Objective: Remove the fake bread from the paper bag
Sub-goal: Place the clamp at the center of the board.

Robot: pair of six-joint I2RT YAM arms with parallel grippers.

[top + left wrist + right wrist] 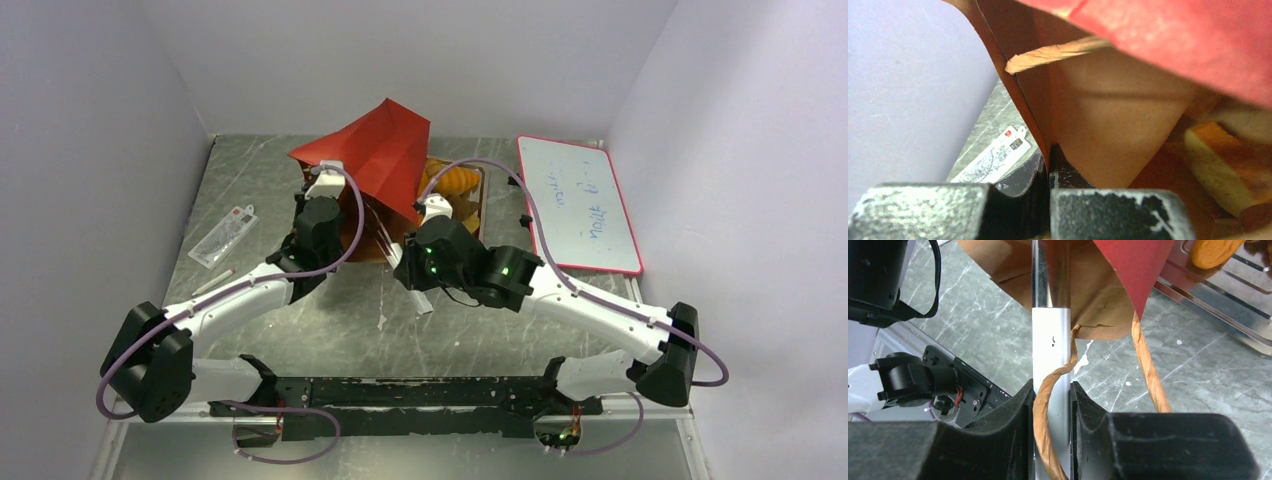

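Your left gripper pinches the paper bag wall, your right gripper clamps white-handled metal tongs.

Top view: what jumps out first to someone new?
The rust-red paper bag, tipped up mid-table, with the left gripper pinching its edge and the right gripper clamped on white-handled metal tongs. Beside it, golden fake bread lies on the metal tray; a red-framed whiteboard sits far right.
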